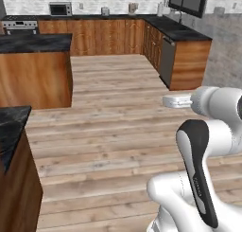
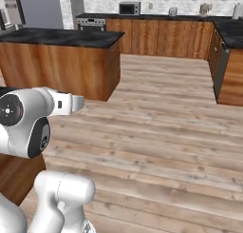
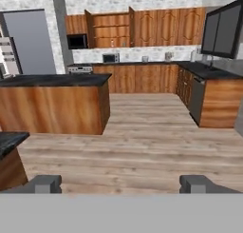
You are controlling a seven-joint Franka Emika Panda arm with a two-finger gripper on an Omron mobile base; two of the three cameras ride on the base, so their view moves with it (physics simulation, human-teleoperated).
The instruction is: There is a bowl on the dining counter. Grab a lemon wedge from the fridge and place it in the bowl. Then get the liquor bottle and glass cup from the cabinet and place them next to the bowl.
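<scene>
The gripper (image 3: 121,183) stands wide open and empty, its two grey fingertips (image 3: 46,183) rising far apart at 7 and 5 o'clock of the hand view, with bare wood floor (image 3: 142,146) between and ahead of them. The hand points level across the room; in the base views the white forearm reaches forward, elbow folded high above the base, with nothing touching it. Ahead at 10 o'clock in the hand view is a kitchen island (image 3: 52,80), its black top over reddish wood, with its near corner edge facing the open floor. A second black-topped corner (image 3: 9,140) juts in at 8 o'clock, close beside the arm's left. The fridge (image 3: 31,42) stands behind the island at 10 o'clock, with one door swung open at the far left edge. The cabinet (image 3: 110,31) hangs at 12 o'clock on the back wall, its door open and shelves showing; small items on the shelves are too small to tell. At 3 o'clock a counter run (image 3: 216,96) borders the right side. Between it and the island the floor lies wide and free.
</scene>
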